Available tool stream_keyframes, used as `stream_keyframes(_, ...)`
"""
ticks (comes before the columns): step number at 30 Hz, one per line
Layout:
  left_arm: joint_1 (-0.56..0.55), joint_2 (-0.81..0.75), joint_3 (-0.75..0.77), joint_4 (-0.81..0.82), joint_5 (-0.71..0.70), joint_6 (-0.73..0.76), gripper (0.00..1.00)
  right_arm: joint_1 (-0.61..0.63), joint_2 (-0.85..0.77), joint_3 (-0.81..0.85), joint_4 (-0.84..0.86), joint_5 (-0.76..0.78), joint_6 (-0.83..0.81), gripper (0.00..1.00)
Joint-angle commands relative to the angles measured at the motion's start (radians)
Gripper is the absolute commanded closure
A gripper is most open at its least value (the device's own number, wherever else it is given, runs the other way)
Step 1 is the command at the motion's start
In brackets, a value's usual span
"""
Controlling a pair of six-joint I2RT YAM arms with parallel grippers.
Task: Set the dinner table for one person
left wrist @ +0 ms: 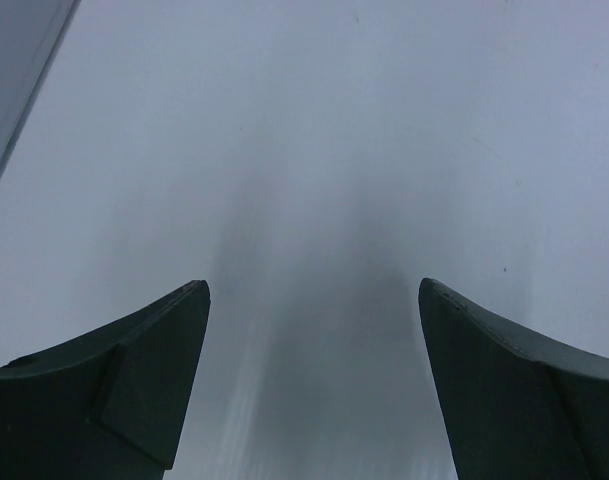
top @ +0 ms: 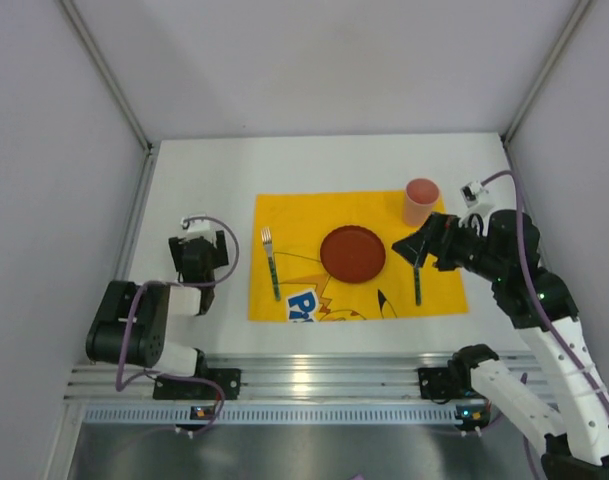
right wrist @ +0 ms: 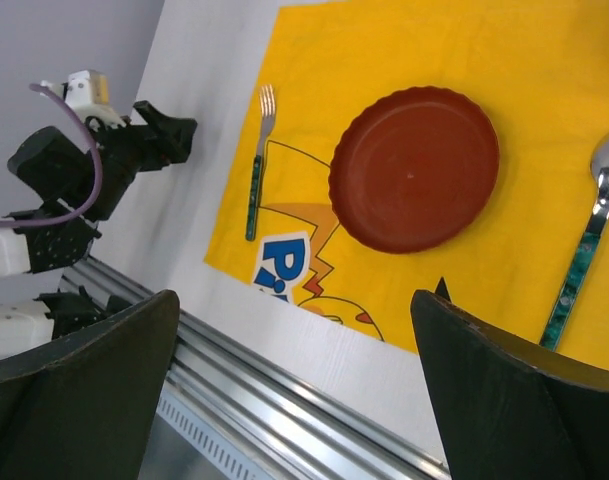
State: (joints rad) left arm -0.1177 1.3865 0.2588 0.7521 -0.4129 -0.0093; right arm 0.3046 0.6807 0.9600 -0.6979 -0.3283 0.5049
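Note:
The white dinner table (top: 314,165) carries a yellow cartoon-print mat (top: 294,215). On the mat lie a red plate (top: 352,254), a green-handled fork (top: 272,265) to its left and a green-handled spoon (top: 418,285) to its right. A pink cup (top: 421,202) stands at the mat's far right corner. My left gripper (top: 201,243) is open over bare table left of the mat, with nothing between its fingers (left wrist: 134,380). My right gripper (top: 404,247) hangs open above the spoon's upper end, empty. The right wrist view shows the plate (right wrist: 414,170), fork (right wrist: 256,170) and spoon (right wrist: 584,250).
A ribbed silver rail (top: 314,375) runs along the table's near edge, also in the right wrist view as the rail (right wrist: 284,390). White walls close in the left, back and right sides. The left arm (right wrist: 84,170) shows beside the mat.

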Motion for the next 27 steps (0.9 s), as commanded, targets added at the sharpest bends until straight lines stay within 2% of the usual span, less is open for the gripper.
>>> stream_keyframes(1, 0.067, 0.089, 0.131, 0.16, 0.126, -0.09, 0.1, 0.001, 0.068, 0.094, 0.052, -0.02, -0.034, 0.0)
stream_keyframes(5, 0.073, 0.209, 0.027, 0.431, 0.183, -0.064, 0.09, 0.001, 0.143, 0.151, 0.057, 0.0, -0.063, 0.0)
stream_keyframes(6, 0.076, 0.189, 0.036, 0.4, 0.192, -0.07, 0.04, 0.002, 0.151, 0.151, 0.064, 0.0, -0.066, 0.0)
stream_keyframes(8, 0.078, 0.183, 0.04, 0.375, 0.192, -0.077, 0.02, 0.002, 0.168, 0.145, 0.074, 0.002, -0.059, 0.0)
stream_keyframes(14, 0.076, 0.177, 0.043, 0.358, 0.194, -0.073, 0.01, 0.001, 0.197, 0.129, 0.107, 0.05, -0.069, 0.0)
stream_keyframes(18, 0.076, 0.18, 0.042, 0.363, 0.194, -0.069, 0.01, 0.001, 0.203, 0.083, 0.104, 0.184, 0.032, 0.0)
stream_keyframes(20, 0.076, 0.178, 0.043, 0.363, 0.192, -0.069, 0.02, 0.002, 0.203, 0.071, 0.121, 0.172, -0.043, 0.0)
stream_keyframes(27, 0.076, 0.178, 0.042, 0.363, 0.194, -0.069, 0.01, 0.008, 0.132, -0.052, 0.241, 0.351, -0.029, 0.0)
